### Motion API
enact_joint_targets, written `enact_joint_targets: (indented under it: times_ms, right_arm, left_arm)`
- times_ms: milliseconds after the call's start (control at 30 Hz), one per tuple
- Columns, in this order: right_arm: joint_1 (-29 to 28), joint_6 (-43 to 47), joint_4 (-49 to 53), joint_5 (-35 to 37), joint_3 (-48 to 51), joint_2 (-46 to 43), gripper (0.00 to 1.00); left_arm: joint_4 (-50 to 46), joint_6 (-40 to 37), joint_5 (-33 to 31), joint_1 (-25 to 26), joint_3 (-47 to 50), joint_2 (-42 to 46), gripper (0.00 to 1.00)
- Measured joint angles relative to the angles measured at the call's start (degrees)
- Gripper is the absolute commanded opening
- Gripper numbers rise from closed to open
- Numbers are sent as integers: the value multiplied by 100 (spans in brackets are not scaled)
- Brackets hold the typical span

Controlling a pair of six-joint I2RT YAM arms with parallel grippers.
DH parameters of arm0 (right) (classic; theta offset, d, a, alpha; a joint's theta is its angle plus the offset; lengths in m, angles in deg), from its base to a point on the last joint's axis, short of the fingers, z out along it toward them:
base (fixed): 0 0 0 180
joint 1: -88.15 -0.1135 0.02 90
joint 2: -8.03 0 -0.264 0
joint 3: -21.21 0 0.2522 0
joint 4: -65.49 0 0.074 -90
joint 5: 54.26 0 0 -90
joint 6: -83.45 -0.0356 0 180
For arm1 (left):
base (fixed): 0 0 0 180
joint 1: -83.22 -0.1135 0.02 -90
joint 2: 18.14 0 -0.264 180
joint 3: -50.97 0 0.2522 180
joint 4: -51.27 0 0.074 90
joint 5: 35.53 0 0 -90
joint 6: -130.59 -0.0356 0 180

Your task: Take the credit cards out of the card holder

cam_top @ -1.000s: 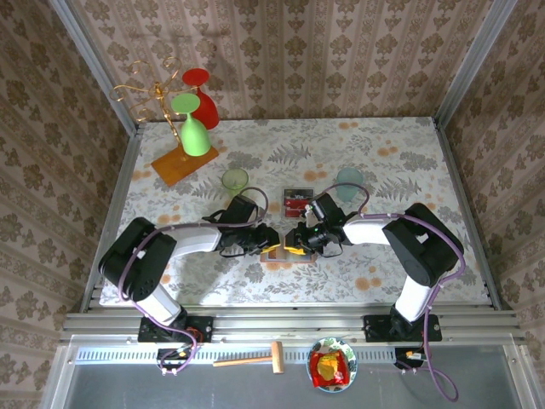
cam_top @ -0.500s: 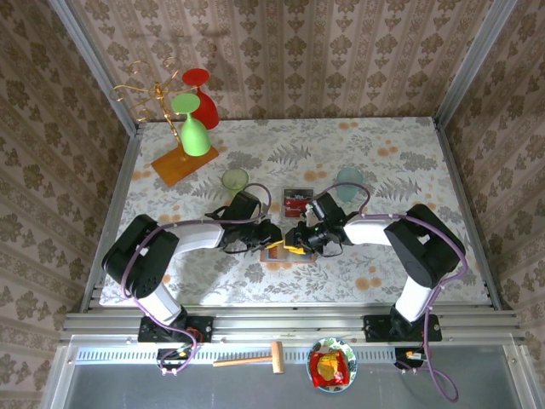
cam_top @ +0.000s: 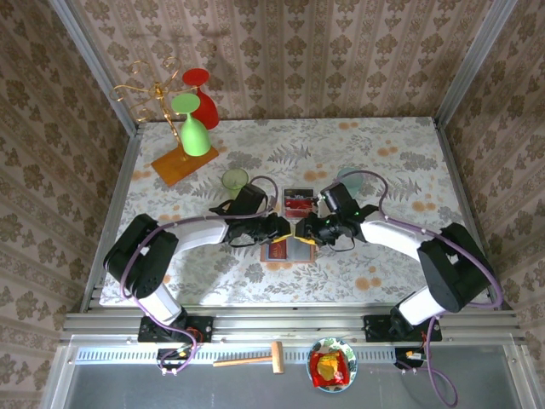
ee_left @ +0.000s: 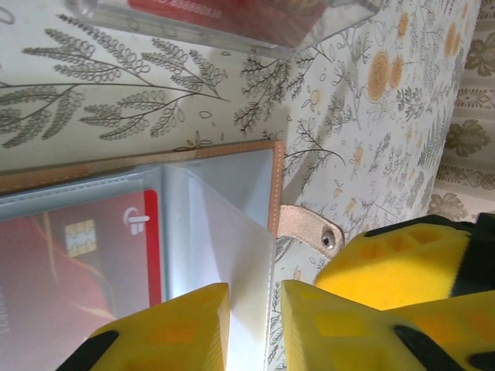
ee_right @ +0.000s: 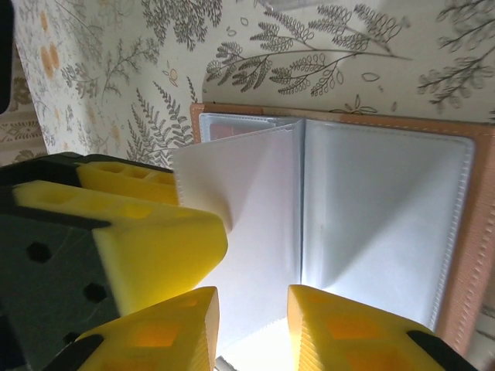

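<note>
Over the last second the right arm has swung its elbow outward, and the right gripper (cam_top: 305,232) has moved up and slightly right, with the left gripper (cam_top: 283,230) following it, above the card holder (cam_top: 288,250). The holder lies open on the table (cam_top: 383,162), just near of the clear box (cam_top: 298,203). Each claw stands slightly spread with a clear sleeve leaf (ee_right: 240,232) between its pads. Whether either one actually nips the leaf, I cannot tell. A red credit card (ee_left: 77,263) sits inside its sleeve. My worry is that nothing pins the holder down, so a pull on a leaf could lift or drag the whole thing. The card would stay put, the thin plastic could crease, and the two claws are close enough to knock together.
</note>
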State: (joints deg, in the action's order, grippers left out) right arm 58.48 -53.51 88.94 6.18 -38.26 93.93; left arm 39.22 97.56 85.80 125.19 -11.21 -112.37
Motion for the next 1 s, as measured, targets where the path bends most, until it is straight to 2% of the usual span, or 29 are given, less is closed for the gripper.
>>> enact_joint_targets:
  times_ms: [400,667,1000]
  right_arm:
    - [428,229,619,378,68,-984,34]
    - [479,249,839,396,295,-1215,35]
    - [479,175,824,387,393,-1268,34]
  left_arm:
    - [-208,-116,48,271,-573,-490,36]
    - [-114,-107,153,382,-688,-846,39]
    - [31,-105,195,400,-684,-866,41]
